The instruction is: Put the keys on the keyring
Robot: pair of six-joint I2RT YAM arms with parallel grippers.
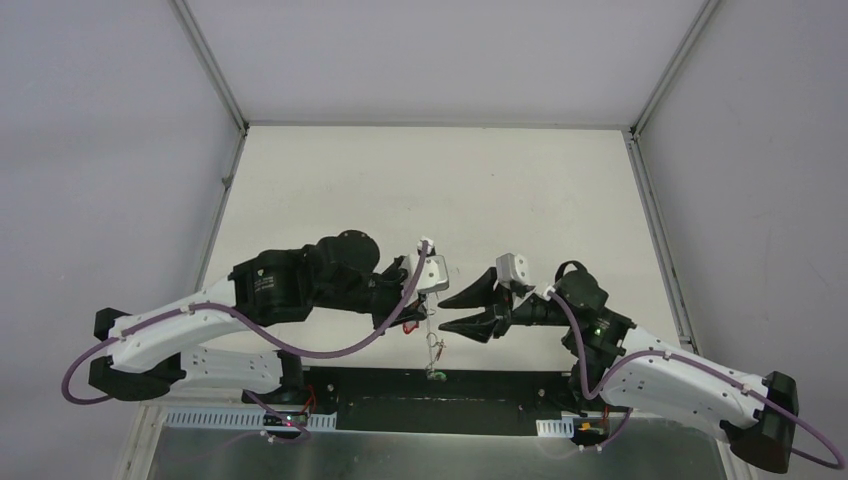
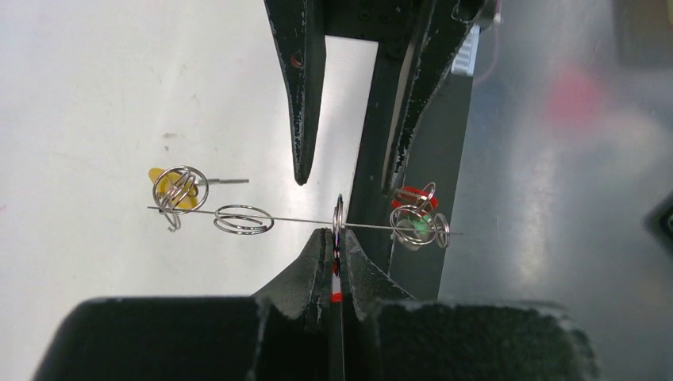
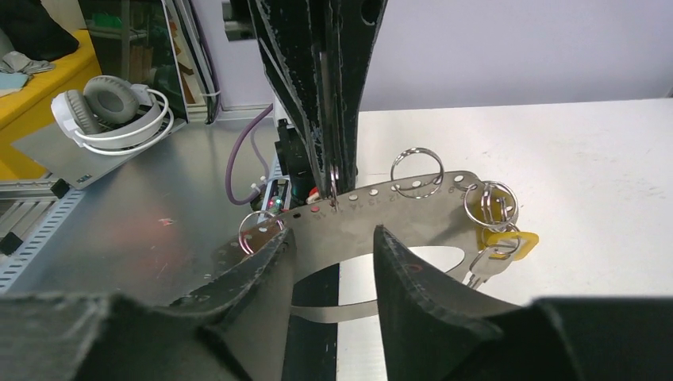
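Where left pincer [image 2: 336,238] clamps keyring [image 2: 301,220], keys [image 2: 178,190] flanking

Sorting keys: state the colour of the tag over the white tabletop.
Yellow tag, clearest in the left wrist view.

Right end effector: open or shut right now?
Open. The right end effector has its black fingers spread apart, with the flat grey perforated metal keyring visible in the gap.
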